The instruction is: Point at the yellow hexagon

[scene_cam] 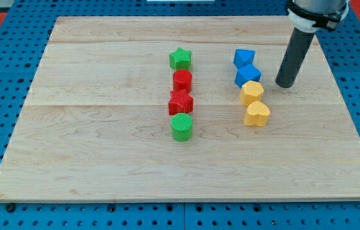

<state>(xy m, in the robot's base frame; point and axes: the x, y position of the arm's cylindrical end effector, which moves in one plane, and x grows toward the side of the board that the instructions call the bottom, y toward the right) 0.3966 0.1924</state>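
Note:
The yellow hexagon [251, 92] lies on the wooden board [103, 147], right of centre. A yellow heart [256, 114] lies just below it. Two blue blocks lie just above it: a blue cube-like block [248, 75] touching it and a blue block [244, 57] further up. My tip [285, 85] is at the end of the dark rod, a short way to the right of the yellow hexagon and slightly above it, not touching it.
A column of blocks stands at the board's centre: a green star [180, 59], a red cylinder [182, 80], a red star-like block [180, 102] and a green cylinder [182, 127]. A blue pegboard [1, 96] surrounds the board.

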